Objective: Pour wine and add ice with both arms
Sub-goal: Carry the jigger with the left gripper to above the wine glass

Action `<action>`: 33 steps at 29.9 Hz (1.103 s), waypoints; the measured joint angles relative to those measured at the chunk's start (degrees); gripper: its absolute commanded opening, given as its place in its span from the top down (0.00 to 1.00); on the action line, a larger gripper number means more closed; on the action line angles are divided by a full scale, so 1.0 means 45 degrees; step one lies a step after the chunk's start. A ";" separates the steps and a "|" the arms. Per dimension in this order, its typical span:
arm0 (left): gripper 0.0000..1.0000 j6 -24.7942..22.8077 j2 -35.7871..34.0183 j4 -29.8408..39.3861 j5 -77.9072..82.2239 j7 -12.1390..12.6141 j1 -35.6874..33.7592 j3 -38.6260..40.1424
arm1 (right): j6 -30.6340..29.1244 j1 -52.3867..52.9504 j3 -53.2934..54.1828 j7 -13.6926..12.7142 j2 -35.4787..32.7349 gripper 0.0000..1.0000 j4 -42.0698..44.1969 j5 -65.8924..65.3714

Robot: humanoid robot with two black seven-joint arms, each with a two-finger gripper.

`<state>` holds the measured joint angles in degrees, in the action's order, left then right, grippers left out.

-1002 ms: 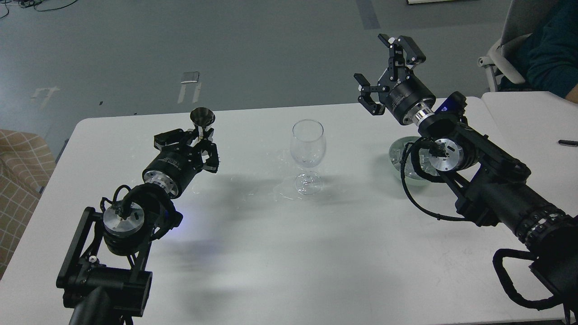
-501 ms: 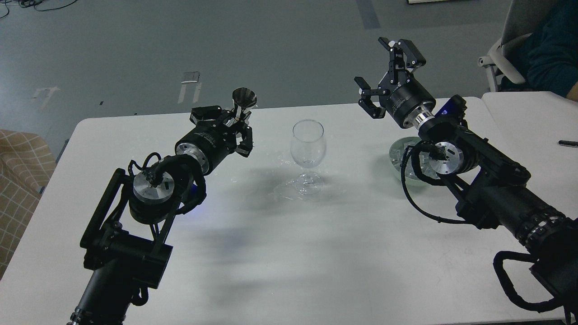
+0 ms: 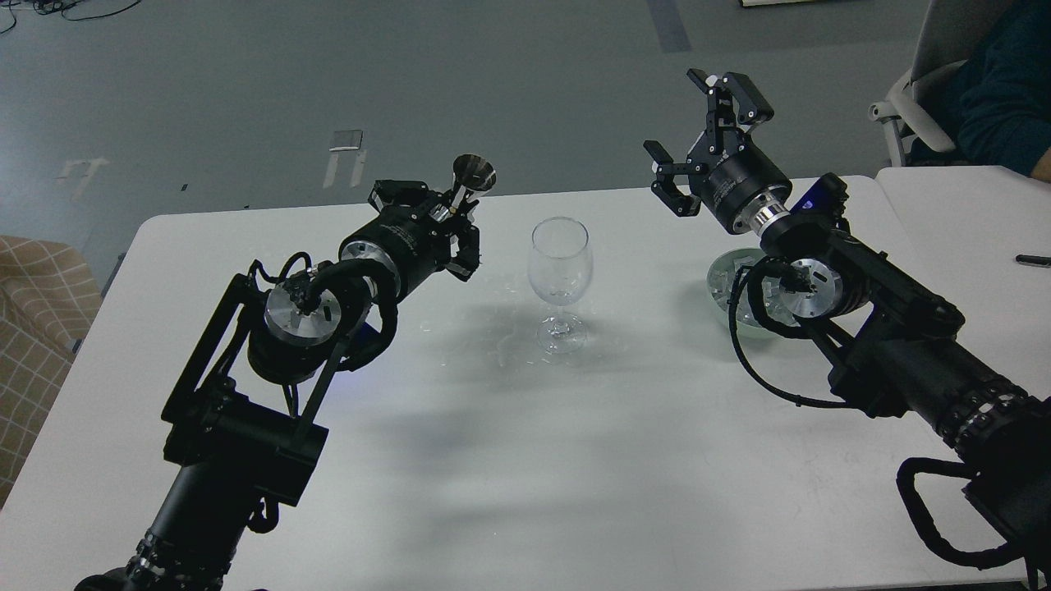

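A clear wine glass [image 3: 561,263] stands upright at the middle of the white table [image 3: 509,460]. My left gripper [image 3: 454,212] is shut on the stem of a small dark metal measuring cup [image 3: 474,174], held tilted to the right, just left of the glass rim. Whether wine is in the cup cannot be seen. My right gripper [image 3: 694,131] is open and empty, raised above the table to the right of the glass. A pale green bowl [image 3: 727,283] of ice cubes [image 3: 722,279] sits under my right arm, partly hidden by it.
Clear shards or droplets lie on the table around the glass foot [image 3: 513,345]. A second white table with a black pen [image 3: 1032,260] is at the right. A seated person [image 3: 998,90] and chair are at the far right.
My left arm has moved right and up, carrying the metal cup from the table's left part to beside the glass. My right gripper has barely moved.
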<state>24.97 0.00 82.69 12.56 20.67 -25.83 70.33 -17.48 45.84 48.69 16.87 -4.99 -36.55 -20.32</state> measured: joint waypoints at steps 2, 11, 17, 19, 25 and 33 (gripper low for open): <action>1.00 0.0157 0.0001 0.0198 0.0001 0.0105 -0.0032 -0.0178 | -0.0001 -0.0020 0.0000 0.0000 0.0000 0.00 0.0000 -0.0024; 1.00 0.0591 0.0000 0.0939 0.0015 0.0346 -0.0245 -0.0527 | -0.0002 -0.0037 0.0000 -0.0001 -0.0001 0.00 0.0000 -0.0150; 1.00 0.0519 -0.0002 0.0996 0.0633 0.0285 -0.0267 -0.0829 | -0.0002 -0.0036 0.0000 0.0000 -0.0001 0.00 0.0000 -0.0152; 1.00 0.0446 0.0000 0.0997 0.0960 0.0285 -0.0268 -0.0975 | -0.0002 -0.0036 0.0000 0.0000 -0.0001 0.00 0.0000 -0.0153; 1.00 0.0391 0.0000 0.1004 0.1584 0.0285 -0.0371 -0.1099 | -0.0002 -0.0035 0.0000 0.0004 -0.0005 0.00 0.0000 -0.0153; 1.00 0.0367 0.0003 0.1004 0.2542 0.0284 -0.0429 -0.1585 | -0.0002 -0.0043 0.0000 0.0018 -0.0017 0.00 -0.0019 -0.0153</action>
<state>26.62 0.01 87.21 24.00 21.95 -27.76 63.20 -17.49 45.65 48.69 16.95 -5.07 -36.64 -21.01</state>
